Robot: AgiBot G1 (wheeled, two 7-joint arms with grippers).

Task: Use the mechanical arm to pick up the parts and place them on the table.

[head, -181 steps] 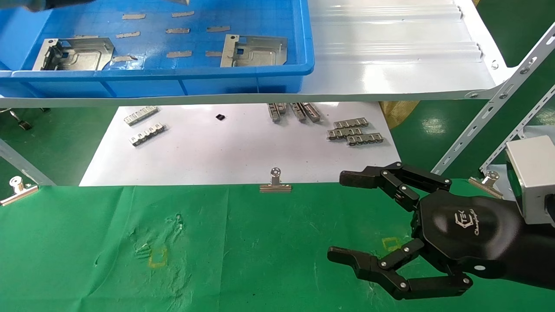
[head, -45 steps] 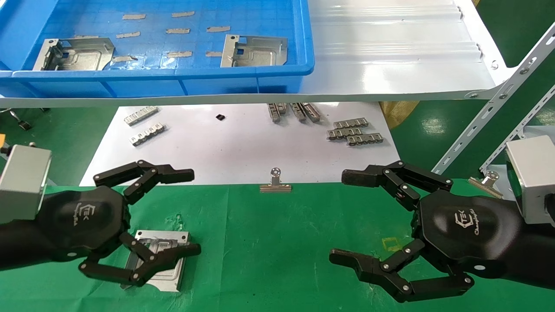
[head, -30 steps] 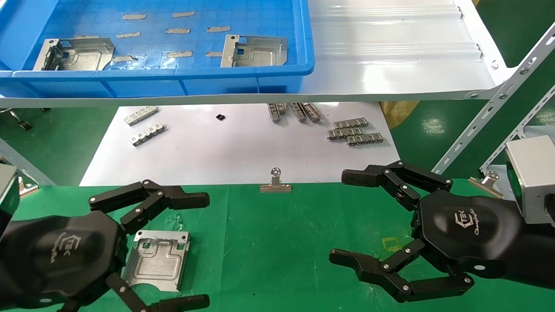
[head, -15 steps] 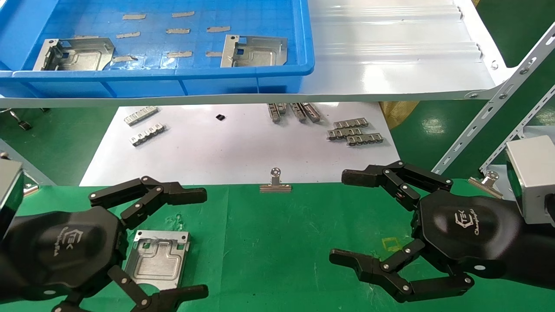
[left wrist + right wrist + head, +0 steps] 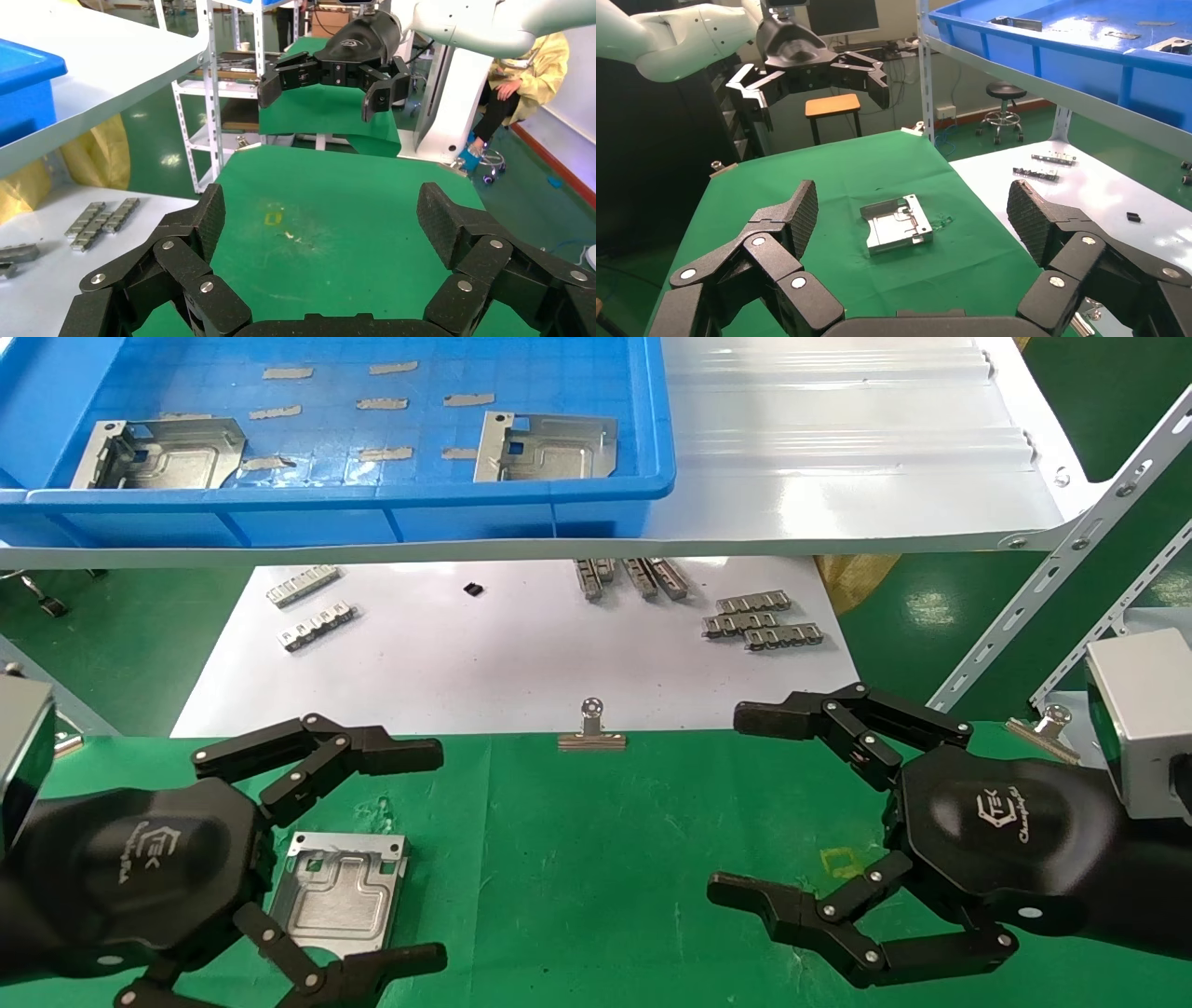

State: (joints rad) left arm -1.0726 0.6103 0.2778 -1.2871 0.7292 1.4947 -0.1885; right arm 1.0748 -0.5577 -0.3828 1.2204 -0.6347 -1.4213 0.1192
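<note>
Three parts in sight. One part [image 5: 340,894] lies flat on the green table [image 5: 596,859], lower left of the head view, between the spread fingers of the left mechanical arm [image 5: 372,859], which hovers over it with nothing in its grasp. Two more parts sit in the blue bin [image 5: 372,491] at the upper left: one [image 5: 158,453] at its left end, one [image 5: 545,447] toward its right. Lower right, the right mechanical arm [image 5: 745,803] hangs above the cloth, fingers wide apart, empty. On the white sheet [image 5: 503,663] mid-frame lie several small slotted strips [image 5: 759,621] in scattered groups. Three binder clips show along the cloth's far edge, one [image 5: 591,728] at centre.
</note>
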